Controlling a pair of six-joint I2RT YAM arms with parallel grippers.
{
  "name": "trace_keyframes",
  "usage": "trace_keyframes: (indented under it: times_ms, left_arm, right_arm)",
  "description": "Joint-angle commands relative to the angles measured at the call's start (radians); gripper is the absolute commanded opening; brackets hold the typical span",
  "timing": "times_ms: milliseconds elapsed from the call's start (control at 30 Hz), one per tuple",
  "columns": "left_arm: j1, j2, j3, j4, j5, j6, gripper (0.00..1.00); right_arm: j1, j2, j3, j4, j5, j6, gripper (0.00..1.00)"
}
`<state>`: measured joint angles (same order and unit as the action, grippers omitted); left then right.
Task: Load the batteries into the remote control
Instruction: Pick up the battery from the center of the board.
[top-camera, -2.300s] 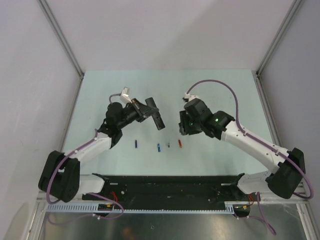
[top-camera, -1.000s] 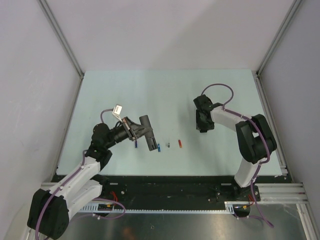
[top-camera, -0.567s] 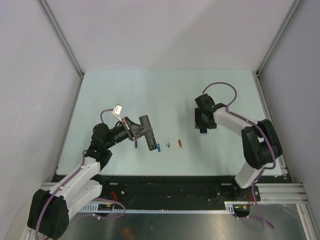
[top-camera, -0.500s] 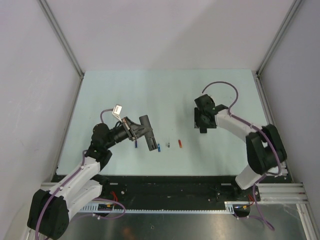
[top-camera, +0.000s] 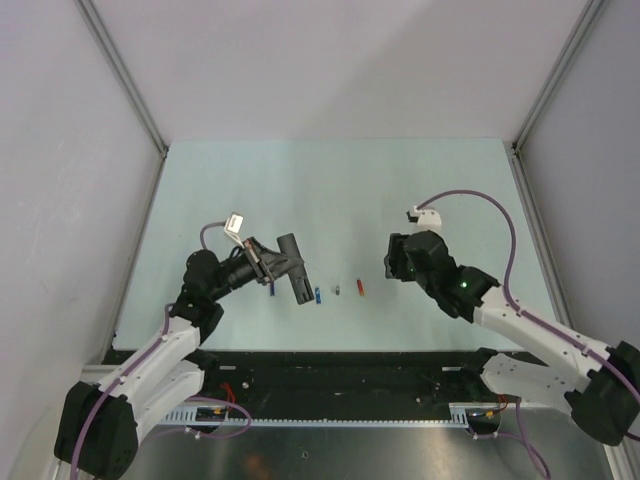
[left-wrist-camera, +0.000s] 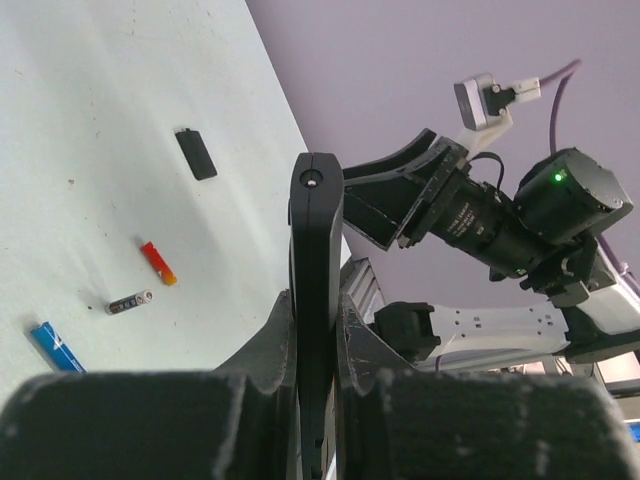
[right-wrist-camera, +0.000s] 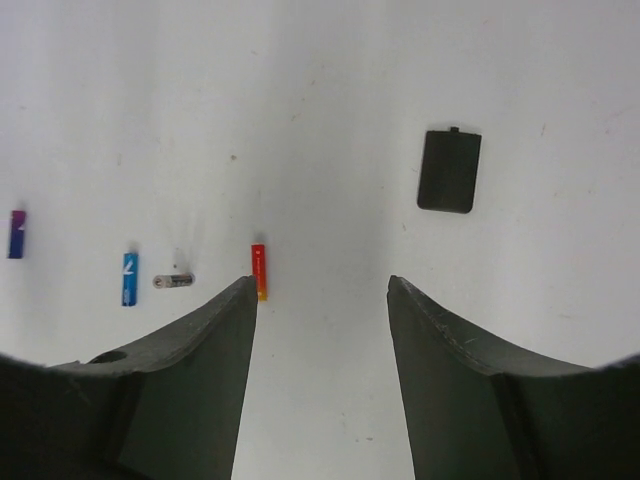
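Observation:
My left gripper (top-camera: 274, 262) is shut on the black remote control (top-camera: 297, 281) and holds it off the table; in the left wrist view the remote (left-wrist-camera: 316, 230) stands edge-on between the fingers (left-wrist-camera: 268, 345). The batteries lie in a row on the table: dark blue (right-wrist-camera: 16, 233), lighter blue (right-wrist-camera: 129, 278), grey-silver (right-wrist-camera: 172, 281), orange-red (right-wrist-camera: 259, 270). From above, the left gripper partly covers the dark blue one (top-camera: 272, 286); lighter blue (top-camera: 317, 295), grey (top-camera: 338, 289) and orange-red (top-camera: 360, 288) lie right of it. My right gripper (right-wrist-camera: 320, 288) is open and empty, just right of the orange-red battery.
A small black square cover (right-wrist-camera: 449, 170) lies flat on the table beneath the right gripper; it also shows in the left wrist view (left-wrist-camera: 196, 154). The table (top-camera: 330, 180) is pale green with grey walls on three sides. The right arm (top-camera: 520, 325) reaches in from the near right.
The right arm has changed pose and its gripper has moved slightly right, away from the orange-red battery. The left gripper moved the remote earlier and has held nearly still for the last second.

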<state>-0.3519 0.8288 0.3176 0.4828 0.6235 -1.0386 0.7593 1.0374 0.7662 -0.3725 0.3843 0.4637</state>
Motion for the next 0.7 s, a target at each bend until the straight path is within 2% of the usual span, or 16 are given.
trace_keyframes:
  times_ms: [0, 100, 167, 233, 367, 500, 667]
  left_arm:
    - [0.008, -0.008, 0.000, 0.016, -0.016, -0.005, 0.00]
    - [0.008, -0.005, 0.000, 0.014, -0.021, -0.011, 0.00]
    - [0.008, -0.008, 0.000, 0.016, -0.025, -0.011, 0.00]
    - [0.008, -0.017, 0.000, 0.013, -0.033, -0.011, 0.00]
    - [0.008, -0.028, -0.003, 0.008, -0.038, -0.009, 0.00]
    - [0.008, -0.037, -0.009, 0.005, -0.035, -0.009, 0.00]
    - [0.008, -0.063, -0.020, -0.003, -0.041, -0.011, 0.00]
  right_arm:
    - [-0.002, -0.079, -0.073, 0.153, -0.027, 0.003, 0.61]
    - [-0.026, -0.054, -0.085, 0.178, -0.146, 0.000, 0.59]
    - [-0.025, -0.039, -0.087, 0.187, -0.197, 0.013, 0.54]
    - [0.001, -0.025, -0.090, 0.191, -0.196, 0.015, 0.52]
    - [0.203, -0.016, -0.120, 0.247, -0.028, -0.037, 0.50]
    - [0.296, 0.062, -0.128, 0.319, 0.005, -0.063, 0.48]
    - [0.367, 0.174, -0.125, 0.397, 0.062, -0.051, 0.57]
